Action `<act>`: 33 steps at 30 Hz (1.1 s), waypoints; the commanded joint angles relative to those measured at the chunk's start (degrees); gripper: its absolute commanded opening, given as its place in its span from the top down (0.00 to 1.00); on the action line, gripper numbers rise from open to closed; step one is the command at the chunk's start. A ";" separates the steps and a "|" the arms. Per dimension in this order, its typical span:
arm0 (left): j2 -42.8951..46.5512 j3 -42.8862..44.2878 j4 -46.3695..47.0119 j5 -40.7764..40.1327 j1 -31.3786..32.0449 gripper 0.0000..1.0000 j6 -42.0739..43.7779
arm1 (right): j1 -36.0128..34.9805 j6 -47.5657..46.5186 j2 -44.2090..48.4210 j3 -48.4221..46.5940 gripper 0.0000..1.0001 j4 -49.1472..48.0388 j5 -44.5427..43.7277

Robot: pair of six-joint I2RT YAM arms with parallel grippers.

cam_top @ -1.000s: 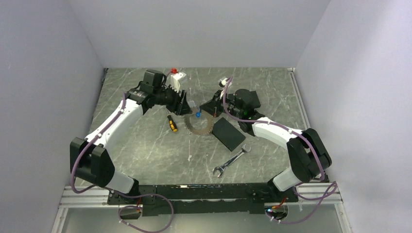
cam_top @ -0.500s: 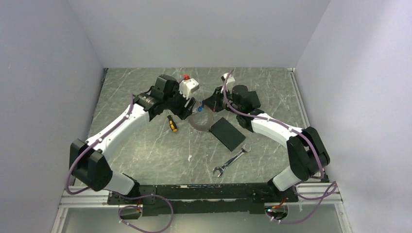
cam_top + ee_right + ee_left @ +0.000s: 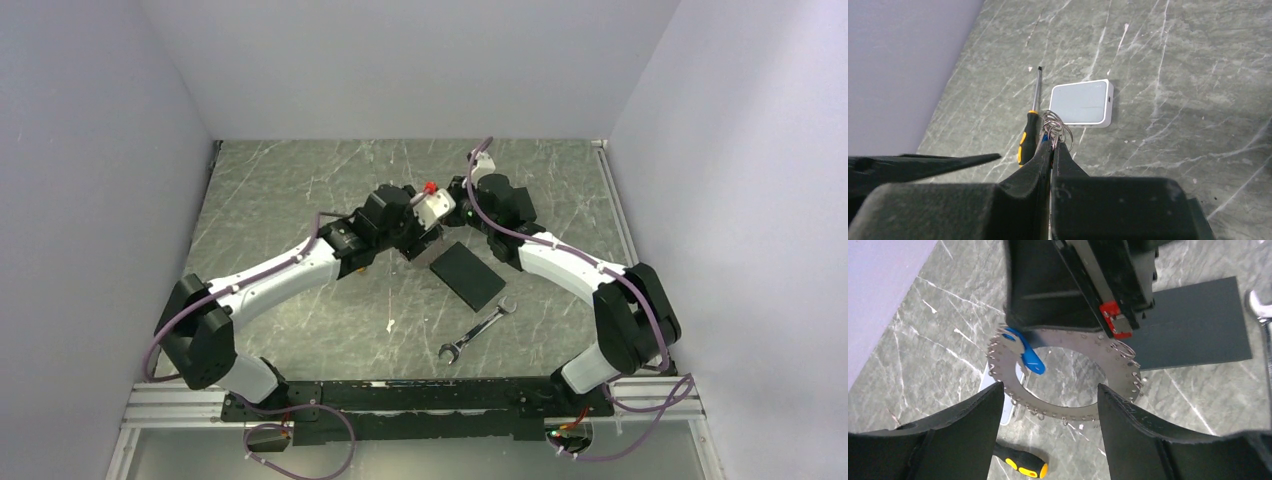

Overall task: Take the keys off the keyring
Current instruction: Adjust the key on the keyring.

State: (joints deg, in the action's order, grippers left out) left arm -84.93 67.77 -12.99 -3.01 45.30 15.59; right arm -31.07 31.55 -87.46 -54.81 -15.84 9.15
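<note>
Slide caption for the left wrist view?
Open left gripper faces the loop-rimmed keyring, blue tag showing, while the shut right gripper pinches its far edge.

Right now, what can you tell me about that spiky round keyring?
The keyring is a thin, flat grey metal ring with a big open middle. Tiny metal loops stick out around its rim like gear teeth, and one blue tag lies across it. The right hand pinches one edge, seemingly holding it off the table. The open left hand isn't touching it.
</note>
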 commanded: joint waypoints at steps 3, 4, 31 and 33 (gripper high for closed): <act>0.46 -5.71 13.99 -6.94 2.37 0.29 7.34 | -0.04 4.08 4.45 -0.79 1.00 -3.15 0.58; 0.37 -6.21 15.83 -7.25 2.48 0.30 8.18 | -0.07 4.51 4.69 -0.68 1.00 -3.15 0.87; -3.48 -6.68 22.93 -12.49 2.91 0.62 15.60 | -0.13 7.39 5.85 0.91 1.00 -4.10 3.75; -2.90 -6.53 21.90 -12.03 2.74 0.71 14.86 | -0.13 7.22 5.67 1.06 1.00 -4.37 3.81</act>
State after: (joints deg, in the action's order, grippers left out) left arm -88.99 60.75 7.07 -14.85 47.99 30.72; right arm -30.94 37.65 -84.09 -53.69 -16.01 10.94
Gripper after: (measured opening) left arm 0.360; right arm 0.023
